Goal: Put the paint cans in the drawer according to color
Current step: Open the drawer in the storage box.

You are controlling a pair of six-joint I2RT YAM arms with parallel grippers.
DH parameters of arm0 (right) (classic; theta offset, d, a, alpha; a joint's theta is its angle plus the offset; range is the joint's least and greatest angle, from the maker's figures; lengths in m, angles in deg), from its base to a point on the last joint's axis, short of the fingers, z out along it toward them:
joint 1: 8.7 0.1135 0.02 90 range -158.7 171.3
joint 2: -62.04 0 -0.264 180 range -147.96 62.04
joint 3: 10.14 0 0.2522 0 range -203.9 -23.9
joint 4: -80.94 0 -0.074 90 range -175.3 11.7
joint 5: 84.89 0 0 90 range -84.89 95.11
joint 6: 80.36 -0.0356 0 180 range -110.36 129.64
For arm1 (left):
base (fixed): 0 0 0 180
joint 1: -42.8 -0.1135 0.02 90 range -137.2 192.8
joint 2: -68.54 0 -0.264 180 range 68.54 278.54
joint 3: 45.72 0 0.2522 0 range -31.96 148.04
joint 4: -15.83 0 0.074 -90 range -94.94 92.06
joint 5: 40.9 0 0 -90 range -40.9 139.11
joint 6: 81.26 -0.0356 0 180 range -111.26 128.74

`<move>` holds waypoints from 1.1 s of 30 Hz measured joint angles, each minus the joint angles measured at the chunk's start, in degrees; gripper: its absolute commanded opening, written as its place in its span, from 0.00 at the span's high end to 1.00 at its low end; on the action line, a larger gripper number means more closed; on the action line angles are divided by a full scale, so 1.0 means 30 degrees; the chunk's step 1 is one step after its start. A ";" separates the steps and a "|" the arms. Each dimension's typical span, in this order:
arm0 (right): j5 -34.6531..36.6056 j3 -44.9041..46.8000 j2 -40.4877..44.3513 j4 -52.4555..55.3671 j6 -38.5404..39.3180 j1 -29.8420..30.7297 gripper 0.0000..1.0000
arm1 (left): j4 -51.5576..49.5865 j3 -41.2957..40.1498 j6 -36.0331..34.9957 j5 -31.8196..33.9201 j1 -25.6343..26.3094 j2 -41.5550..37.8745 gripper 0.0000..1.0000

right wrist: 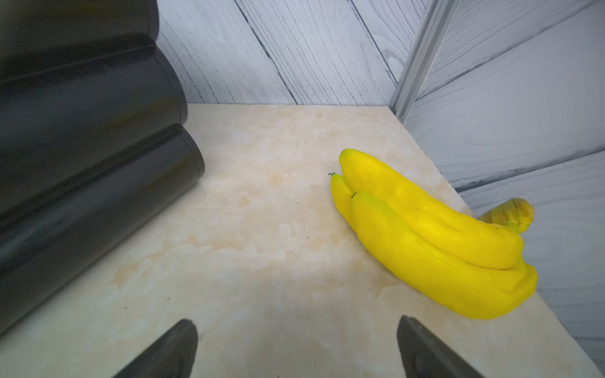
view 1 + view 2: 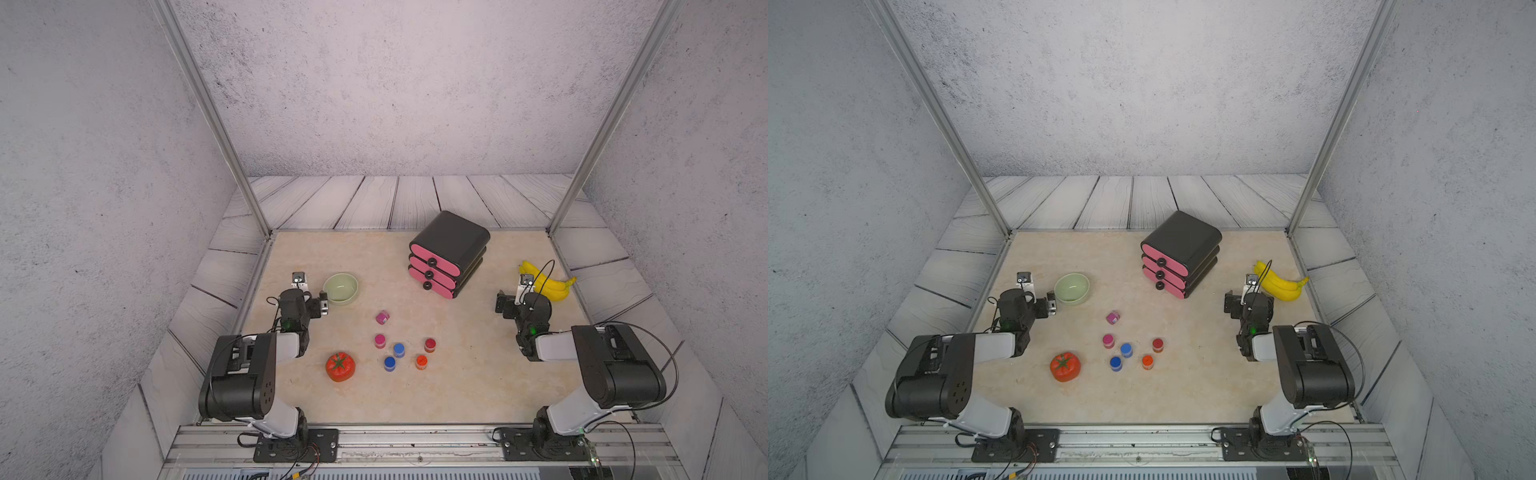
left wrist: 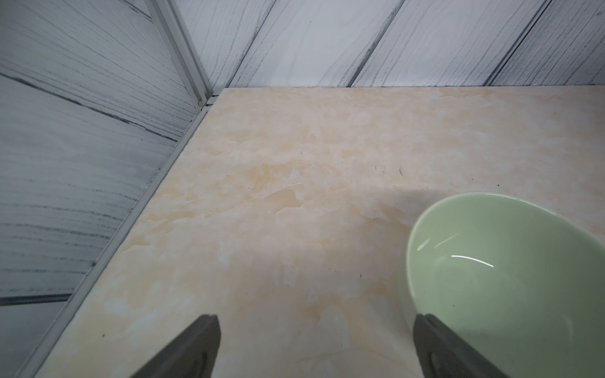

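Note:
Six small paint cans stand loose mid-table in both top views. One pink can [image 2: 382,318] lies tipped, the other pink can [image 2: 380,340] is upright. Near them are two blue cans [image 2: 399,350] [image 2: 389,363], a red can [image 2: 430,345] and an orange-red can [image 2: 421,362]. The black drawer [image 2: 449,253] [image 2: 1179,253] with three pink fronts, all shut, sits at the back right; its black side [image 1: 82,147] shows in the right wrist view. My left gripper [image 2: 307,296] [image 3: 316,347] is open and empty beside the bowl. My right gripper [image 2: 519,297] [image 1: 298,347] is open and empty near the bananas.
A pale green bowl [image 2: 340,289] [image 3: 507,278] sits just right of the left gripper. A red tomato [image 2: 340,366] lies front left of the cans. Yellow bananas [image 2: 548,284] [image 1: 425,235] rest against the right wall. Aluminium posts [image 2: 257,208] stand at the back corners.

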 measured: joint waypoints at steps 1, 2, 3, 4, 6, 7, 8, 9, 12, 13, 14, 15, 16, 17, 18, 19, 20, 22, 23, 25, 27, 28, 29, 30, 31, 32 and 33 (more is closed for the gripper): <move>0.0000 0.0000 0.0000 0.0000 0.0000 0.0000 0.01 | 0.0007 0.0000 0.0000 0.0007 0.0000 0.0000 0.01; 0.0000 0.0000 0.0000 0.0000 0.0000 0.0000 0.01 | 0.0007 0.0000 0.0000 0.0007 0.0007 0.0000 0.02; 0.0000 0.0000 0.0000 -0.0007 0.0000 0.0000 0.01 | 0.0007 0.0000 0.0000 0.0007 0.0007 0.0000 0.02; 0.0000 0.0000 0.0000 -0.0007 0.0000 0.0000 0.01 | 0.0007 0.0000 0.0000 0.0007 0.0007 0.0000 0.02; 0.0000 0.0000 0.0000 -0.0007 0.0000 0.0000 0.01 | 0.0007 0.0000 0.0000 0.0007 0.0007 0.0000 0.02; 0.0000 0.0000 0.0000 -0.0007 0.0000 0.0000 0.01 | 0.0007 0.0000 0.0000 0.0007 0.0007 0.0000 0.01; 0.0000 0.0000 0.0000 -0.0007 0.0000 0.0000 0.01 | 0.0007 0.0000 0.0000 0.0007 0.0007 0.0000 0.02; 0.0000 0.0000 0.0000 -0.0007 0.0000 0.0000 0.01 | 0.0007 0.0000 0.0000 0.0007 0.0007 0.0000 0.01; 0.0000 0.0000 0.0000 -0.0007 0.0000 0.0000 0.01 | 0.0007 0.0000 0.0000 0.0007 0.0007 0.0000 0.02; 0.0000 0.0000 0.0000 -0.0007 0.0000 0.0000 0.01 | 0.0015 0.0000 0.0000 0.0007 0.0000 0.0000 0.02; 0.0000 0.0000 0.0000 -0.0015 0.0000 0.0000 0.01 | 0.0015 0.0000 0.0000 0.0007 0.0007 0.0000 0.01; 0.0000 0.0000 0.0000 -0.0015 0.0000 0.0000 0.01 | 0.0007 0.0000 0.0000 0.0007 0.0000 0.0000 0.02; 0.0000 0.0000 0.0000 -0.0015 0.0000 0.0000 0.01 | 0.0007 0.0000 0.0000 0.0007 0.0000 0.0000 0.01; 0.0000 0.0000 0.0000 -0.0015 0.0000 0.0000 0.01 | 0.0007 0.0000 0.0000 0.0007 0.0000 0.0000 0.01; 0.0000 0.0000 0.0000 -0.0015 0.0000 0.0000 0.01 | 0.0007 0.0000 0.0000 0.0007 0.0007 0.0000 0.02; 0.0000 0.0000 0.0000 -0.0015 0.0000 0.0000 0.01 | 0.0007 0.0000 0.0000 0.0007 0.0007 0.0000 0.02; 0.0000 0.0000 0.0000 -0.0015 0.0000 0.0000 0.01 | 0.0007 0.0000 0.0000 0.0007 0.0000 0.0000 0.02; 0.0000 0.0000 0.0000 -0.0015 0.0000 0.0000 0.01 | 0.0007 0.0000 0.0000 0.0007 0.0007 0.0000 0.02; 0.0000 0.0000 0.0000 -0.0015 0.0000 0.0000 0.01 | 0.0007 0.0000 0.0000 0.0007 0.0000 0.0000 0.02; 0.0000 0.0000 0.0000 -0.0029 0.0000 0.0000 0.01 | 0.0007 0.0000 0.0007 0.0007 0.0000 0.0000 0.02; 0.0000 0.0000 0.0000 -0.0022 0.0000 0.0000 0.01 | 0.0007 0.0000 0.0000 0.0007 0.0000 0.0000 0.02; 0.0036 0.0000 0.0000 -0.0029 0.0000 0.0000 0.01 | 0.0007 0.0000 0.0000 0.0007 0.0007 0.0000 0.01; 0.0189 0.0015 0.0036 -0.0044 -0.0007 0.0015 0.01 | 0.0015 0.0000 0.0007 0.0007 0.0000 0.0000 0.02; 0.0459 0.0117 0.0226 -0.0036 -0.0036 0.0066 0.01 | 0.0015 0.0000 0.0007 0.0007 0.0000 0.0000 0.02; 0.0678 0.0342 0.0685 0.0087 -0.0066 0.0102 0.01 | 0.0036 0.0000 0.0007 0.0022 0.0000 -0.0007 0.02; 0.0896 0.0634 0.1501 0.0437 -0.0124 0.0124 0.01 | 0.0044 -0.0007 0.0036 0.0117 0.0000 -0.0066 0.02; 0.1013 0.0860 0.2623 0.1086 -0.0160 0.0138 0.01 | -0.0146 -0.0007 0.0117 0.0306 0.0000 -0.0284 0.02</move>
